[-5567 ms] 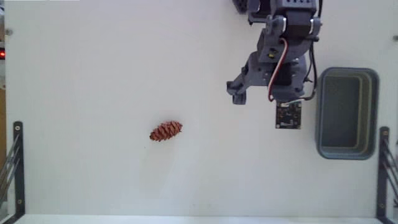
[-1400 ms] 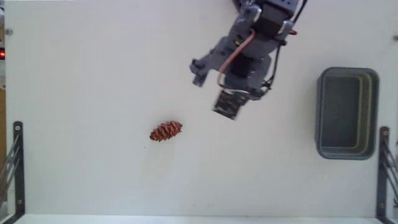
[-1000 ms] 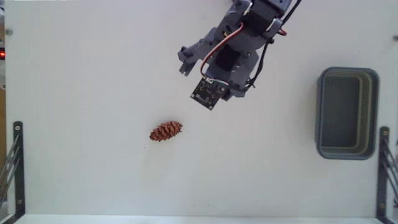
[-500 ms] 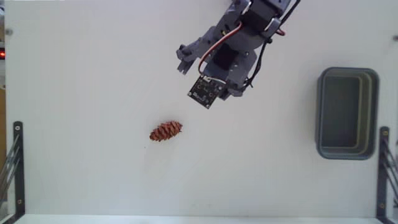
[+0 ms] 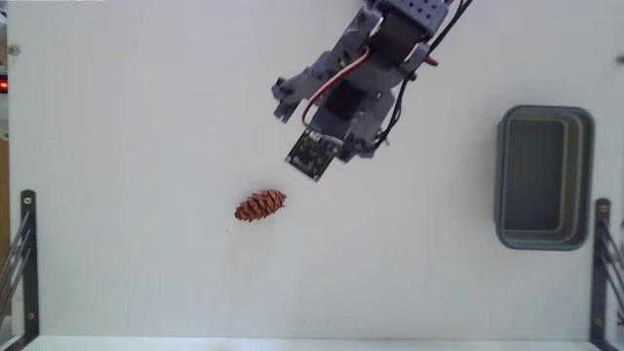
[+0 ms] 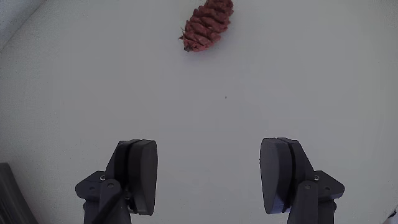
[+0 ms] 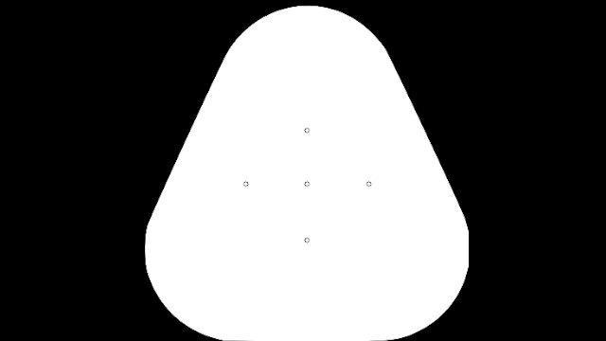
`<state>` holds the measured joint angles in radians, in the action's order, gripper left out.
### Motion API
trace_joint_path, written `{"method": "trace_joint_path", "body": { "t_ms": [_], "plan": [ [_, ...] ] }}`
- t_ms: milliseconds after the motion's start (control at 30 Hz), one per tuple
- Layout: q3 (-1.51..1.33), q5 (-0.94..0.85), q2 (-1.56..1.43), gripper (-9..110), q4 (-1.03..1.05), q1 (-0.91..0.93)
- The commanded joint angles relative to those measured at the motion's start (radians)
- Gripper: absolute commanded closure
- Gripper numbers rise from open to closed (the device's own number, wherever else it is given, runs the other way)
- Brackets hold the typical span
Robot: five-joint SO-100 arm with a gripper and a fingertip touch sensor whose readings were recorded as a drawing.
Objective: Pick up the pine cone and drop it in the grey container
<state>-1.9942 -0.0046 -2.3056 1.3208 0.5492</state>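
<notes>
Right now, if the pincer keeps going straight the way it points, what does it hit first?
Most likely the bare table: in the wrist view the pine cone lies ahead of the open pincer, near the line between its fingers, with only bare table between. Depth is unclear, but the angled pincer should touch the table short of it.

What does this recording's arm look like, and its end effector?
The arm is built of grey-blue plastic with black servo blocks; red, white and black wires loop along it, and a small dark circuit board sits at the wrist. The end effector has two dark grey fingers with flat, rounded pads.
</notes>
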Motion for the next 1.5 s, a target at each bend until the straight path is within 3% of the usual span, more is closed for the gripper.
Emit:
{"method": "trace_joint_path", "body": {
  "t_ms": [0, 1467],
  "plan": [
    [0.033, 0.005, 0.020, -9, -0.047, 0.026],
    [0.411, 0.005, 0.649, -9, -0.298, 0.026]
  ]
}}
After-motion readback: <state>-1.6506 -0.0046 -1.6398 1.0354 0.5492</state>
